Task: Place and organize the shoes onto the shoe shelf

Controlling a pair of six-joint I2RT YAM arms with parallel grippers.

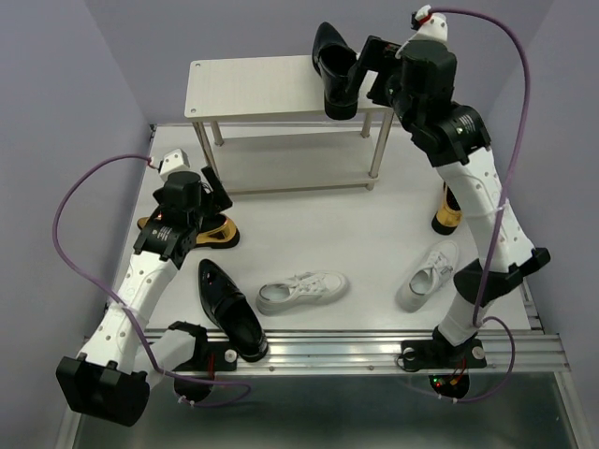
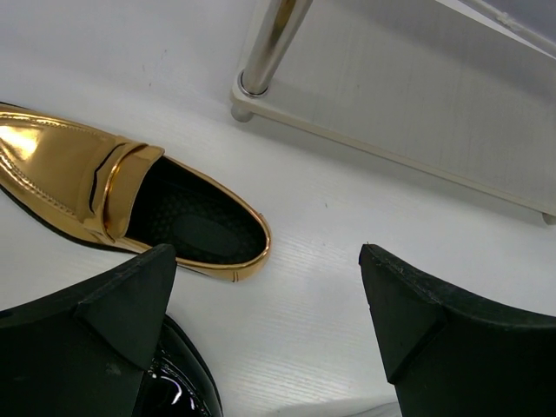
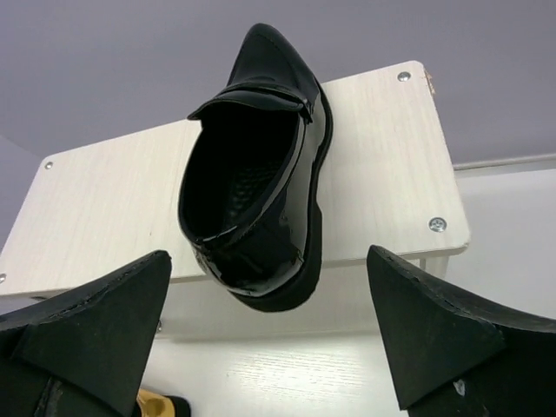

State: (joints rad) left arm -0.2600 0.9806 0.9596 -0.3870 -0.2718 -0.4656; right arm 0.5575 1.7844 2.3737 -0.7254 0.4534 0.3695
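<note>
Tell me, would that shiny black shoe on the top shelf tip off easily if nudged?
Probably, toward the front: the black shoe has its heel hanging past the edge of the top board. Its glossy leather looks slippery, so it may slide rather than grip. It holds its shape with the opening wide, so likely fairly stiff.

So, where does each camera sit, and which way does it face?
Top external: above and behind, looking down on the white table; both arms show.
Left wrist: looking down at a shiny gold loafer and the pale wood shelf; left gripper shows.
Right wrist: facing a glossy black dress shoe on the shelf top; right gripper shows.
Shared: that shoe, also seen from top.
</note>
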